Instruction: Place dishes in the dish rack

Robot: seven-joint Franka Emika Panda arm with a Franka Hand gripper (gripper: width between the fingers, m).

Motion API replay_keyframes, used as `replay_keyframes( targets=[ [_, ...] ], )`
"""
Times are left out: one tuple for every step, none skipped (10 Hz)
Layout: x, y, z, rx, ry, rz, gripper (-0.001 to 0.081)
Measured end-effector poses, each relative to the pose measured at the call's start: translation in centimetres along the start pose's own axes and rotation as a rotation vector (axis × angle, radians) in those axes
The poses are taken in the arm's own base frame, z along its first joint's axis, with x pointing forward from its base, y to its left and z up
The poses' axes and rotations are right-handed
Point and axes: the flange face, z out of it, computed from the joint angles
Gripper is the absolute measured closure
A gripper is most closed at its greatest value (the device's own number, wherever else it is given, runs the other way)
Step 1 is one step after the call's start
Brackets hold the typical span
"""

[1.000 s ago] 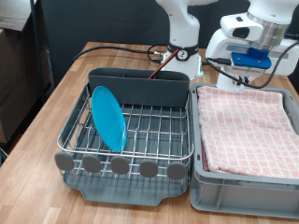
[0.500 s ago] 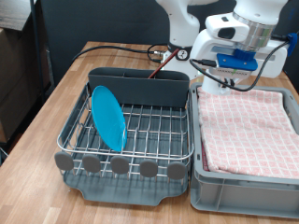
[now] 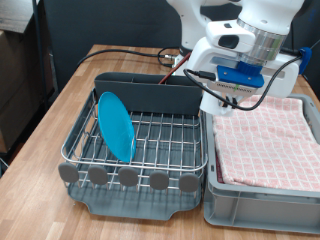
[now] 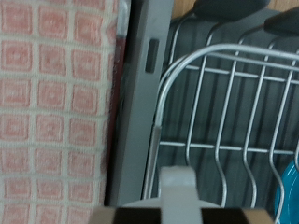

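The light-blue plate (image 3: 115, 125) stands on edge in the wire dish rack (image 3: 165, 135), at the exterior view's left side of it. The gripper (image 3: 222, 100) hangs over the seam between the rack's right end and the grey crate, close to the dark caddy (image 3: 150, 92). The white mug is held between its fingers. In the wrist view the mug's handle (image 4: 182, 191) sits over the rack's wire rim (image 4: 201, 103), and a sliver of the plate (image 4: 291, 198) shows.
The grey crate (image 3: 260, 205), lined with pink checked cloth (image 3: 265, 135), stands at the rack's right; its cloth (image 4: 56, 93) also shows in the wrist view. Round grey discs (image 3: 128, 178) line the rack's near edge. Cables (image 3: 130, 52) lie on the wooden table behind the rack.
The gripper has moved left and down in the exterior view, from above the crate's far edge to the gap between crate and rack. The plate has not moved.
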Motion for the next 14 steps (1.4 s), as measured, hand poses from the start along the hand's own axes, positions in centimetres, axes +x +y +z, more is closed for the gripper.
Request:
replay_keyframes(
  targets=[
    [1.1,-0.6,0.2,0.006,0.006,-0.004,0.0734],
    [2.0,-1.1,0.5,0.017,0.009,-0.012,0.0734],
    [2.9,-1.5,0.9,0.028,0.006,-0.019,0.0734],
    [3.6,-1.9,1.3,0.040,0.003,-0.023,0.0734],
    [4.3,-2.2,1.8,0.044,0.005,-0.018,0.0734],
    [4.8,-2.4,2.3,0.044,0.009,-0.014,0.0734],
    [5.1,-2.5,2.8,0.046,0.015,-0.011,0.0734],
    [5.5,-2.6,3.1,0.047,0.021,-0.009,0.0734],
    [6.0,-2.6,3.5,0.048,0.026,-0.010,0.0734],
    [6.4,-2.6,3.7,0.046,0.029,-0.010,0.0734],
    [6.8,-2.5,4.0,0.045,0.033,-0.010,0.0734],
    [7.2,-2.5,4.1,0.048,0.039,-0.011,0.0734],
    [7.5,-2.4,4.3,0.052,0.045,-0.011,0.0734],
    [7.9,-2.3,4.5,0.055,0.051,-0.011,0.0734]
  ],
)
